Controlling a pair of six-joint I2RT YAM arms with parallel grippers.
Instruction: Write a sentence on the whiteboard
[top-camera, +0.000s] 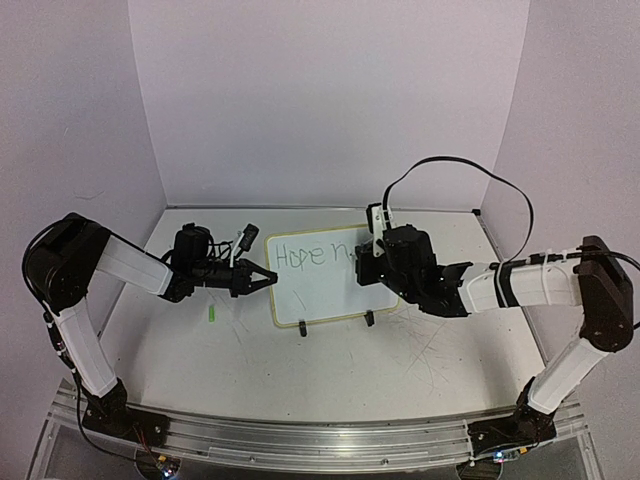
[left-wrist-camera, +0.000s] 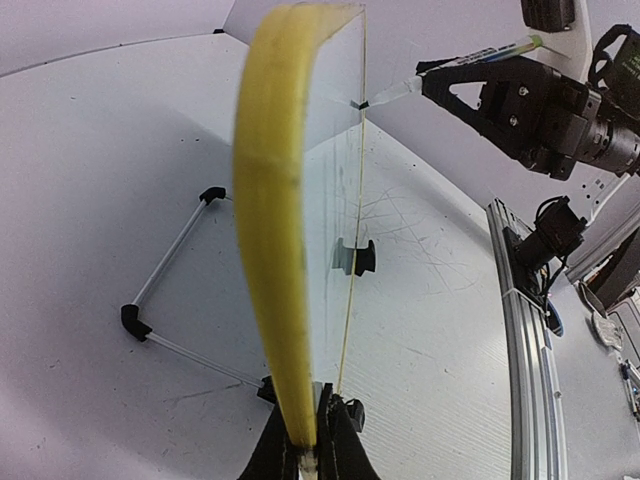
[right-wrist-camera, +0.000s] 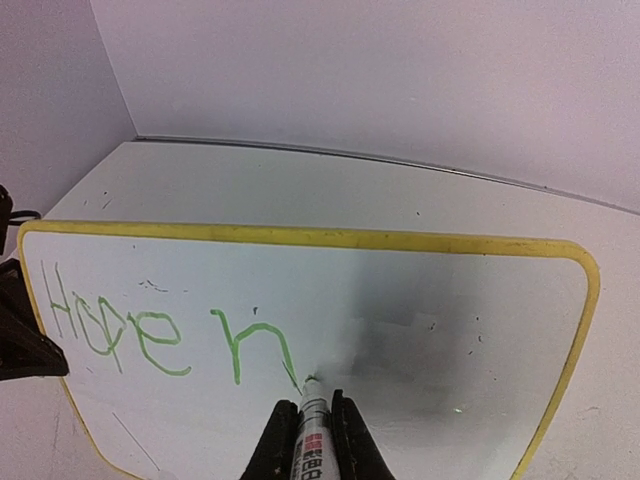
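The whiteboard (top-camera: 322, 290) stands upright on its two black clip feet (top-camera: 303, 328) near the middle of the table (top-camera: 420, 365), with its white face turned toward the arms' bases. The left gripper (top-camera: 262, 280) is pinched narrow on the board's left edge. In the left wrist view its fingers (left-wrist-camera: 275, 455) clamp the yellow rim (left-wrist-camera: 270, 250), which is seen edge-on. The right gripper (top-camera: 372, 260) is in front of the board's upper right part, closed around a marker (right-wrist-camera: 313, 435) that runs out between its fingers. The marker's tip touches the board face just to the right of the last green letter. The sentence (right-wrist-camera: 150, 335) reads "Hope n" in thin green strokes along the upper left of the board, and faint grey smudges sit to the right of it. A small green piece (top-camera: 212, 314) lies on the table to the left of the board, just nearer the bases than the left gripper
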